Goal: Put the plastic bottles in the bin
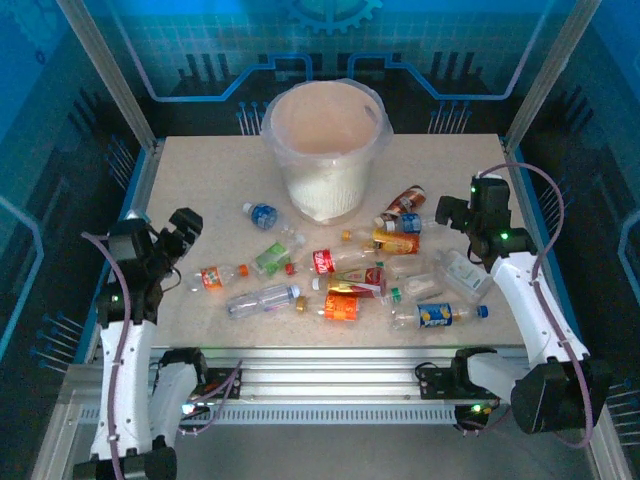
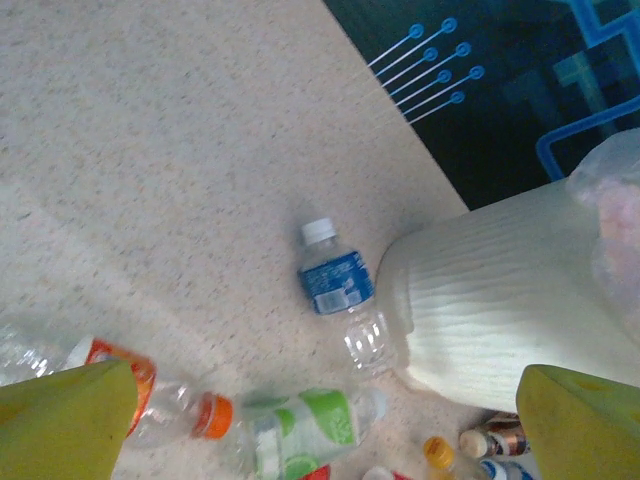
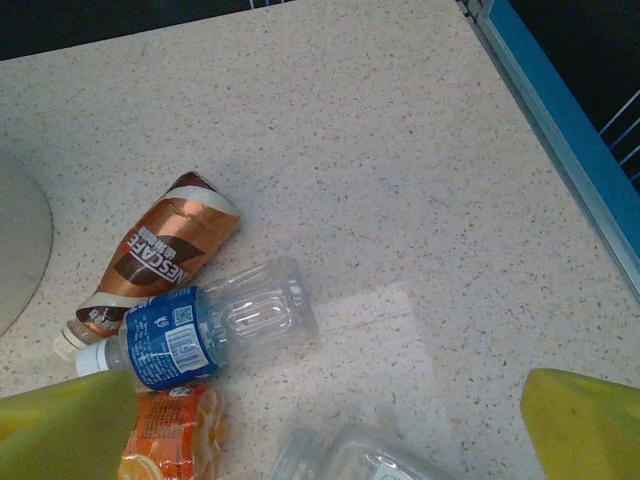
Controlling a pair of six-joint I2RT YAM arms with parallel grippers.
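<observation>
White round plastic bin (image 1: 322, 190), bag-lined, stands at the back of the speckled beige desk (image 1: 200, 180), with small clear plastic bottles (image 1: 345, 262) scattered on the desk before it. The left pincer (image 1: 180, 238) and right pincer (image 1: 455, 206) hover wide, holding nothing. Up close, the left wrist view shows a blue-labelled white-capped bottle (image 2: 338, 285) just beside the bin's ribbed wall. The right wrist view shows a brown-labelled bottle (image 3: 160, 250) touching a blue-labelled clear bottle (image 3: 200, 330).

A blue-labelled bottle (image 2: 337, 283) lies just beside the white bin (image 2: 480, 310), beyond the wide-apart yellow fingers (image 2: 65, 420).

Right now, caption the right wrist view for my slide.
Open right gripper above a brown Nescafe bottle and a blue-labelled clear bottle lying beside each other on the speckled table.
</observation>
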